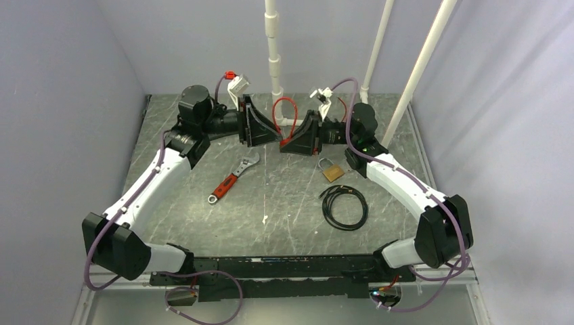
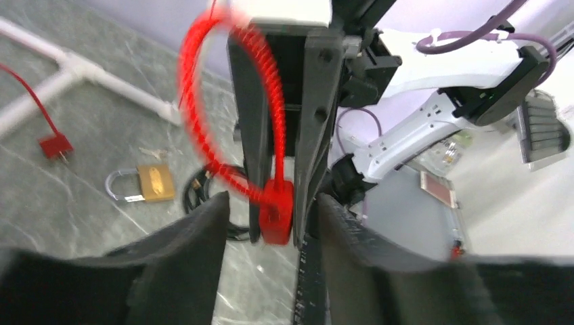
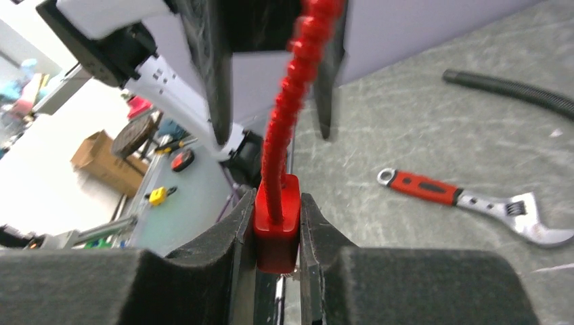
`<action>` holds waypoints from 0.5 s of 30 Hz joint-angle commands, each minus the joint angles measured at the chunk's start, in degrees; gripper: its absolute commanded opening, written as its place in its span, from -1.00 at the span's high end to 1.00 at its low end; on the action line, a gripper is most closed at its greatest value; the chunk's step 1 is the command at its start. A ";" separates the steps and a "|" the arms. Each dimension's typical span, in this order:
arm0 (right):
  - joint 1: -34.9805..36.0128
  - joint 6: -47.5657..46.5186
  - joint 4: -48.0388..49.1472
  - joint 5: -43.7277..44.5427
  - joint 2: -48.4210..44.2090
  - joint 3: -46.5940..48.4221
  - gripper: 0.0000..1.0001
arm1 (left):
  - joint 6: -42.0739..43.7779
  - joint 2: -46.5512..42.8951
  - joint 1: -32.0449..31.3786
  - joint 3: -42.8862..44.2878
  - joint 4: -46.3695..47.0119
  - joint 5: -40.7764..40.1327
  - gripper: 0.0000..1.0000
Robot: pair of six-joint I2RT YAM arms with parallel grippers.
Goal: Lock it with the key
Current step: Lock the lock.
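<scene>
My right gripper (image 3: 277, 227) is shut on the red body of a red cable lock (image 3: 276, 203); its ribbed red cable loops upward. In the top view the lock's loop (image 1: 284, 112) hangs between the two grippers at the back centre, above the table. My left gripper (image 2: 271, 230) is open and faces the right gripper (image 1: 290, 142); the lock body (image 2: 276, 211) sits just beyond its spread fingertips (image 2: 203, 244). A brass padlock (image 1: 333, 172) with a steel shackle lies on the table and also shows in the left wrist view (image 2: 154, 183). I cannot make out a key.
A red-handled adjustable wrench (image 1: 232, 179) lies left of centre and shows in the right wrist view (image 3: 467, 200). A coiled black cable (image 1: 344, 206) lies in front of the padlock. White pipes (image 1: 273, 47) stand at the back. Purple walls close in on both sides.
</scene>
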 commanded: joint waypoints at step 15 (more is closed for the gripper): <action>-2.17 14.13 0.01 36.14 -6.00 2.81 1.00 | 5.28 -6.93 3.25 -8.04 8.42 -11.88 -0.03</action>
